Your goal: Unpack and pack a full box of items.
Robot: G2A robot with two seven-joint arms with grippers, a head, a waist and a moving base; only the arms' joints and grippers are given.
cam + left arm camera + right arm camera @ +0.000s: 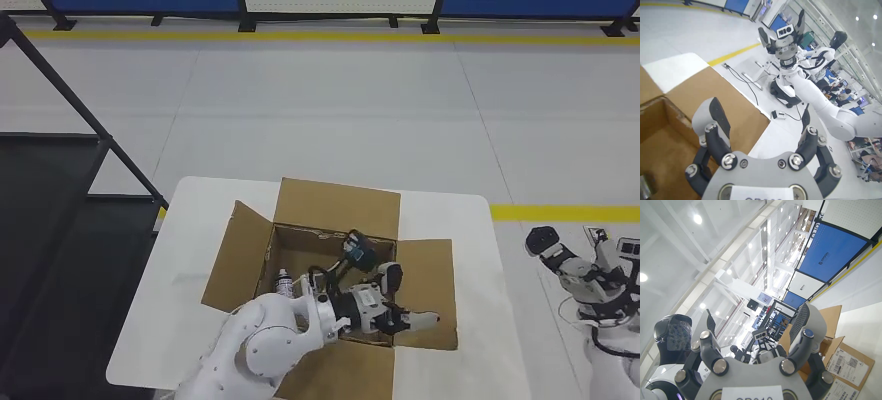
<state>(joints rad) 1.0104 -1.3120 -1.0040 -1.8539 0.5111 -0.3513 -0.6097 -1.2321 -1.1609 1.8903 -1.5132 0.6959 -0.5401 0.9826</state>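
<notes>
An open cardboard box (pixel 300 205) stands on the white table (pixel 195 290), its four flaps folded outward. My left gripper (pixel 409 300) sits at the rim of the box by its right wall, open and holding nothing. In its own view the left gripper (pixel 761 117) spreads over the box's right flap (pixel 715 91). A blue and black item (pixel 357 252) and a small bottle (pixel 284 284) lie in the box. My right gripper (pixel 570 241) is raised off the table's right side, open and empty. The right gripper (pixel 755 323) faces upward.
A black metal frame (pixel 90 120) and dark surface stand to the left of the table. Bare floor with a yellow line (pixel 565 213) lies to the right. The box's near flap (pixel 849 362) carries shipping labels. The table's left strip is bare.
</notes>
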